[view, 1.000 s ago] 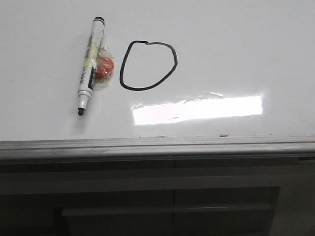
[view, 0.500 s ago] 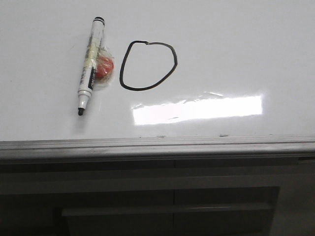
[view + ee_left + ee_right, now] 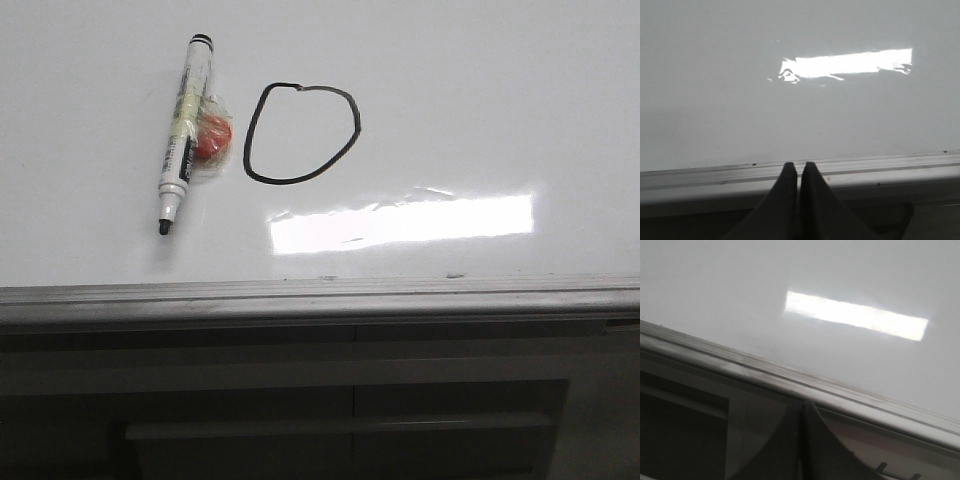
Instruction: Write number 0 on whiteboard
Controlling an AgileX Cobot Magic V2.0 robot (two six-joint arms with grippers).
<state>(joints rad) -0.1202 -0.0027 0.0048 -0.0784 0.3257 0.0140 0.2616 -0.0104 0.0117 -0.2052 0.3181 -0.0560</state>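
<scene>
**Zero drawn, marker lying loose**

Front: number 0 (image 3: 300, 134) sits slightly left of centre on the whiteboard (image 3: 480, 110), just right of an uncapped marker (image 3: 184, 130) with a red blob (image 3: 212, 138) taped on.
Left wrist: left gripper (image 3: 800, 172) fingers pressed together, empty, over the near rail (image 3: 900, 167).
Right wrist: right gripper (image 3: 801, 415) fingers closed, empty, over the rail.

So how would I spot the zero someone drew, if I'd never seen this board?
Find the whiteboard. Left of its middle lies a marker with a small red object; just right of them is the number 0, a thin black lopsided loop, not the glare patch below.
</scene>
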